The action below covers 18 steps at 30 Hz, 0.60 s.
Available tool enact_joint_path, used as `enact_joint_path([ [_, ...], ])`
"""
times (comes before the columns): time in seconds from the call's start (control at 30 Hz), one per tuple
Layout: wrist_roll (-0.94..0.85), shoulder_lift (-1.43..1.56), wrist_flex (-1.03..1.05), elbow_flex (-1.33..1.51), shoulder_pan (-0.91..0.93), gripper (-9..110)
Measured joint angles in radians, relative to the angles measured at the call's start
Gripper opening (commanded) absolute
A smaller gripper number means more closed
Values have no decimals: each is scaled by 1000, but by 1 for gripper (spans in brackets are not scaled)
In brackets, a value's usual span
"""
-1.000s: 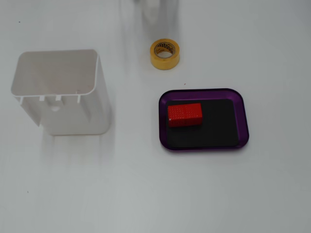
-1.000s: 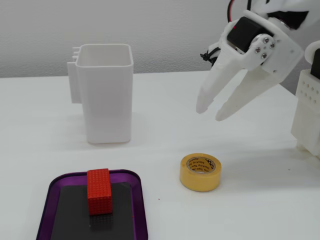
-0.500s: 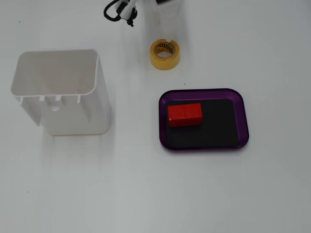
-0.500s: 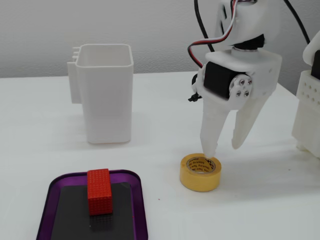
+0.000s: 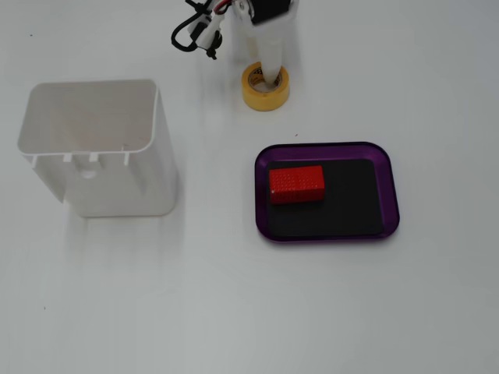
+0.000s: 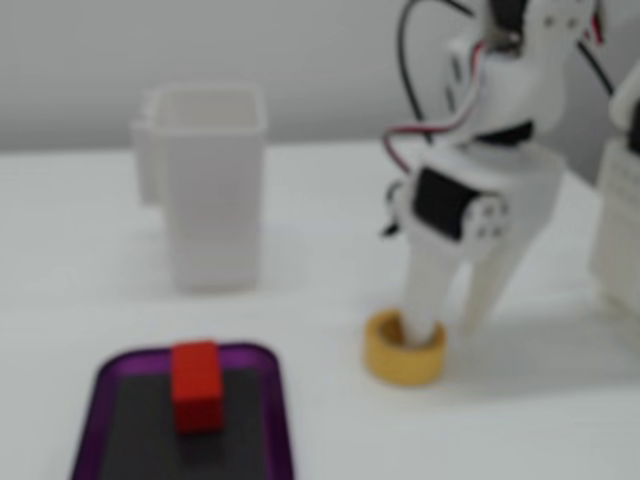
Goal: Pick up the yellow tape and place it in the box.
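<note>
Yellow tape point(image 5: 266, 87) flat on the white table point(image 5: 234, 312), still outside the box point(image 5: 326, 148), in both fixed views point(image 6: 405, 349). Just above the box's upper left corner in the view from above, a clear strip of table between them. Gripper point(image 6: 447, 325) planted over the roll, arm coming down steeply from the top edge, wrist block and black motor faces above, looped black cable point(image 5: 191, 33) beside. Fingers apart: one white finger point(image 6: 428, 290) dipped into the roll's hole, the other point(image 6: 489, 285) outside the ring's wall (contact with the cardboard not discernible in the blur). Not clamped. Inside the box, a red block point(image 5: 296, 184) on the black floor, toward the side nearest the tape. Well to the tape's left in the view from above, a tall white bin point(image 5: 97, 144), clear of the arm's reach line. Nothing between tape and box.
</note>
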Motion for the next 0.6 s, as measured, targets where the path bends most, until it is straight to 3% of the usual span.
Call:
enact_joint_path([
  [0.2,0,-3,-71,46,2,0],
  [0.4,0,-3,-72,46,-2,-1],
  [0.6,46,31,106,-158,-109,-1],
])
